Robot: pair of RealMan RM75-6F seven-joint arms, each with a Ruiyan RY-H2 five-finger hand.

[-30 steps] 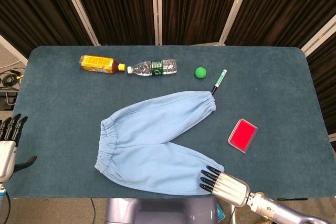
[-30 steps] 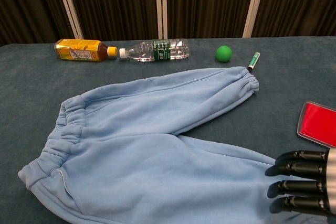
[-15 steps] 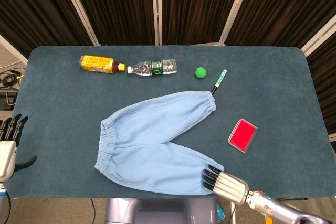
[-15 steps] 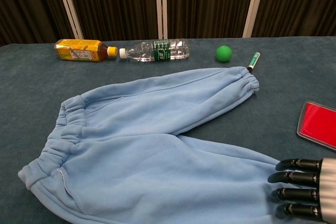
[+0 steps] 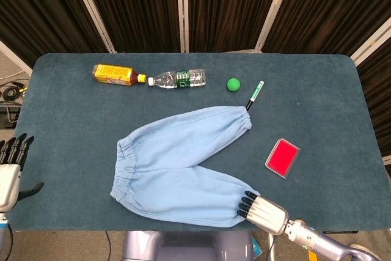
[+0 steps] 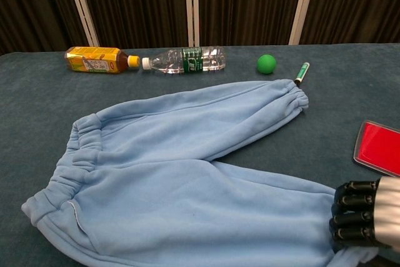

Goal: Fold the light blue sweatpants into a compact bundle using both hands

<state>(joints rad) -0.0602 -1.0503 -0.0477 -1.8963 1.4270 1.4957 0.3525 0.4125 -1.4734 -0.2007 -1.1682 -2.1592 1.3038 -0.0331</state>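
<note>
Since a second ago, right hand (image 6: pixel 362 219) still at the near cuff, fingers now curled onto its edge, seemingly gripping it; left hand (image 5: pixel 11 166) idle off the tabletop's (image 5: pixel 61 139) left edge, fingers apart, empty. Sweatpants (image 5: pixel 177 163) spread flat mid-tabletop, legs splayed. Risk: shallow hold on thick fleece slipping once lifted, dropping the leg mid-fold.

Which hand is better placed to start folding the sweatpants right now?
The right hand. Its fingers sit at the cuff of the near leg of the light blue sweatpants, while the left hand hangs off the table's left edge, well clear of the cloth.
</note>
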